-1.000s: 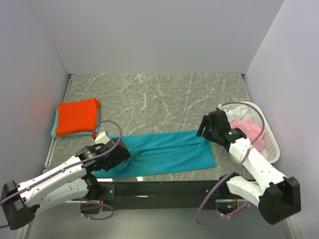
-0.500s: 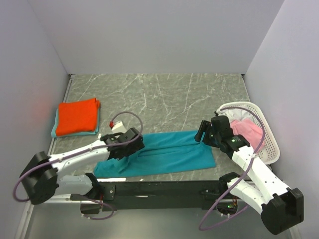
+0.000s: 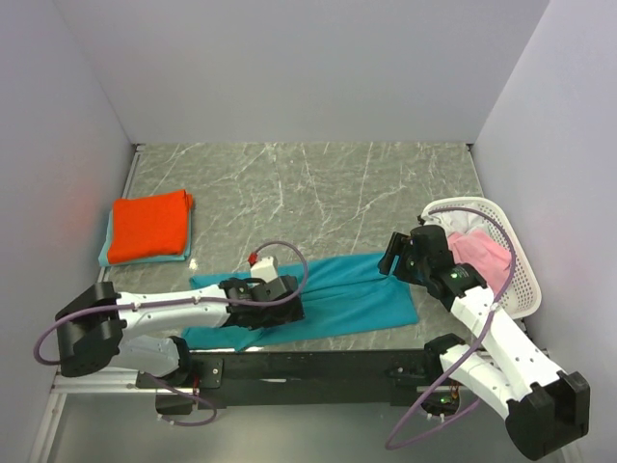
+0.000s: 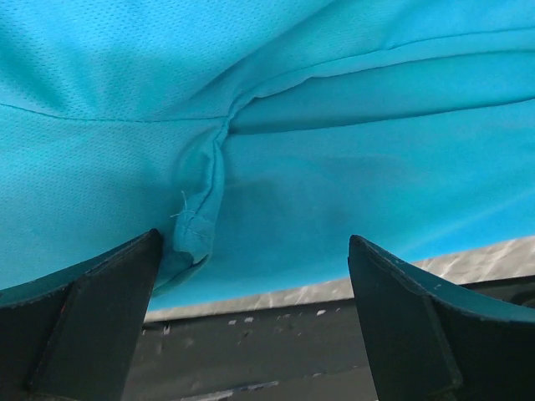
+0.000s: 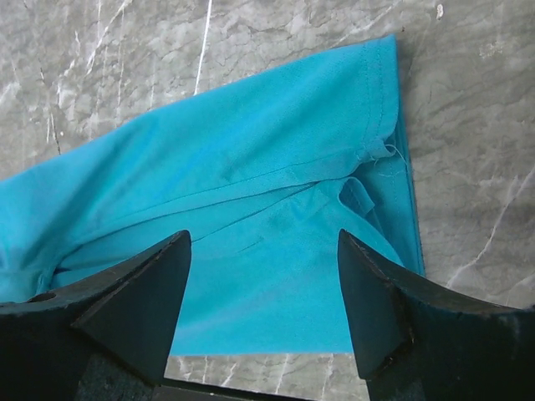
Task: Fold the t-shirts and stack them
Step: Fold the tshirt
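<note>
Rightward along the near edge my left gripper (image 4: 251,284) has slid; it and the right gripper (image 5: 263,301) hang, jaws parted, over the teal-blue t-shirt (image 3: 347,289) spread there.

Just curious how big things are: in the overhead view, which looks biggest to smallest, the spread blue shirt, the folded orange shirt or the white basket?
Largest: the teal-blue shirt, spread flat.
Next: the white basket.
Smallest: the folded orange shirt, much smaller than the basket.
</note>
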{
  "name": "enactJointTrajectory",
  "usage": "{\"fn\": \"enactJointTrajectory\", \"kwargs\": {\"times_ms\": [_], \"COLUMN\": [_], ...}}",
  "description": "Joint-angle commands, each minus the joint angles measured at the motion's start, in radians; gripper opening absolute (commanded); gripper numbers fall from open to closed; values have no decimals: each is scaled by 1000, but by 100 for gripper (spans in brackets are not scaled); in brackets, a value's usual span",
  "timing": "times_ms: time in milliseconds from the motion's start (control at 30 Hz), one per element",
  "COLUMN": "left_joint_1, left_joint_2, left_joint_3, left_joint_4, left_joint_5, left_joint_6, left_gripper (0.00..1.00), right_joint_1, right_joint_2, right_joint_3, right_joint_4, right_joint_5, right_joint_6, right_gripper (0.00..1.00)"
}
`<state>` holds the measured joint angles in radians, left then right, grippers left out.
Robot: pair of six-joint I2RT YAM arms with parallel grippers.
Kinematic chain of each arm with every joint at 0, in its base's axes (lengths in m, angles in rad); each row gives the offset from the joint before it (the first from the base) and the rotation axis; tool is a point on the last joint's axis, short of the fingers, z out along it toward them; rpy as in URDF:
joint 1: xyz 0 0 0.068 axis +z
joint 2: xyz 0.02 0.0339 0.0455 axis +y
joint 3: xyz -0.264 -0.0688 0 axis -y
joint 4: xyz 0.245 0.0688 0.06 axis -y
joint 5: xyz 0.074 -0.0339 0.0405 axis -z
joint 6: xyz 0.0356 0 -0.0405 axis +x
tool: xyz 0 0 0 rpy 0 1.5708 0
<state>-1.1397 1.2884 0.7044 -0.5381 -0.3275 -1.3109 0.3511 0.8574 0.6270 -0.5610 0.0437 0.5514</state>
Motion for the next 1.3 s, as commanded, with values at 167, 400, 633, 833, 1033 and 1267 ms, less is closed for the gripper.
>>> {"fn": "enactJointTrajectory", "kwargs": {"times_ms": [167, 400, 633, 833, 1033, 1267], "left_joint_1": [-65, -57, 135, 395, 567, 688], "left_joint_2": [77, 6, -217, -416, -316, -31], "left_joint_3": [127, 153, 20, -134, -226, -191], "left_joint_4": [-224, -371, -292, -73, 104, 237], "left_joint_5": [-134, -269, -237, -84, 96, 186], "left_joint_6": [-128, -238, -194, 43, 153, 213], "left_gripper": [99, 99, 99, 99, 99, 99], "right_joint_1": [5, 6, 144, 209, 207, 166], "right_joint_2": [11, 25, 58, 196, 452, 696], "right_joint_3": [-3, 14, 60, 120, 224, 312], "right_joint_4": [32, 47, 125, 200, 199, 204], "right_joint_5": [-21, -41, -105, -140, -91, -79], "right_joint_6": [-30, -38, -50, -30, -30, -16], "right_gripper": [78, 78, 84, 85, 86, 86]}}
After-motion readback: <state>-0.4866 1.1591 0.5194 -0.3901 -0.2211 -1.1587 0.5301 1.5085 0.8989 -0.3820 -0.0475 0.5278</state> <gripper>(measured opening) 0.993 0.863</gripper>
